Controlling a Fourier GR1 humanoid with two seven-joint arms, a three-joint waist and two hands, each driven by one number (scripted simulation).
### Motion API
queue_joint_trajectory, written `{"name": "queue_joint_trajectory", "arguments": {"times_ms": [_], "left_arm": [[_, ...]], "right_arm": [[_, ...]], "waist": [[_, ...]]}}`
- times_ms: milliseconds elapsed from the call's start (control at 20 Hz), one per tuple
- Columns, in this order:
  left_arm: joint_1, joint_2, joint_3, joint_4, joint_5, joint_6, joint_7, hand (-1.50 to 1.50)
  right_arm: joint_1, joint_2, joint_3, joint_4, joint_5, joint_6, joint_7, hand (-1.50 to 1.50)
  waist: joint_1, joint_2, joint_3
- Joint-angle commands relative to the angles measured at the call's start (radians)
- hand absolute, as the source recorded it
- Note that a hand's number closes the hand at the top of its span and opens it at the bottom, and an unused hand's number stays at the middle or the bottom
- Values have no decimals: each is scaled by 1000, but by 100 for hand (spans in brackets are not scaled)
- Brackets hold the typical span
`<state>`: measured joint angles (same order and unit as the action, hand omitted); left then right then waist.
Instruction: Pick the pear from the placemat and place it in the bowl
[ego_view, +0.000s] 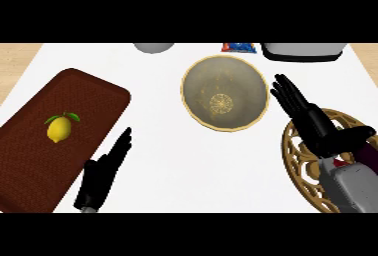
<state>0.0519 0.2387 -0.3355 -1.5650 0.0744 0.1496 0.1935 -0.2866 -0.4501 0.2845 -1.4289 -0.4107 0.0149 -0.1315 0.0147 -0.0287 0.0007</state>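
A yellow fruit with a green leaf (60, 128), the pear of the task, lies on the dark brown placemat (66, 95) at the left. The bowl (225, 93), olive-grey with a tan rim, sits at the centre back of the white counter. My left hand (103, 175) rests open near the placemat's right edge, fingers pointing up toward the back, apart from the fruit. Open as well, my right hand (310, 120) lies to the right of the bowl with its fingers straight beside the bowl's rim. Neither hand holds anything.
A round wicker openwork trivet (299, 160) lies under my right forearm at the right edge. Along the back stand a grey round object (153, 47), a blue and red packet (238, 47) and a grey appliance with a black base (303, 51).
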Motion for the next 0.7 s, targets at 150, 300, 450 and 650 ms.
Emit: {"name": "queue_joint_trajectory", "arguments": {"times_ms": [150, 300, 450, 650], "left_arm": [[-135, 70, 209, -95, 21, 56, -104, 0], [-135, 65, 253, -75, 30, 88, -120, 0], [-161, 117, 409, -73, 106, 79, -184, 0], [-167, 145, 453, -54, 146, 36, -199, 0]], "right_arm": [[6, -4, 178, -204, -135, 380, -6, -150], [-163, -180, 111, -337, 150, 356, -102, -150], [184, -215, 32, -437, 51, 373, -283, -150], [355, -371, -97, -526, 86, 514, -524, -150]], "waist": [[24, 7, 1], [-17, -56, -11], [-81, 11, 1], [-87, 16, 1]]}}
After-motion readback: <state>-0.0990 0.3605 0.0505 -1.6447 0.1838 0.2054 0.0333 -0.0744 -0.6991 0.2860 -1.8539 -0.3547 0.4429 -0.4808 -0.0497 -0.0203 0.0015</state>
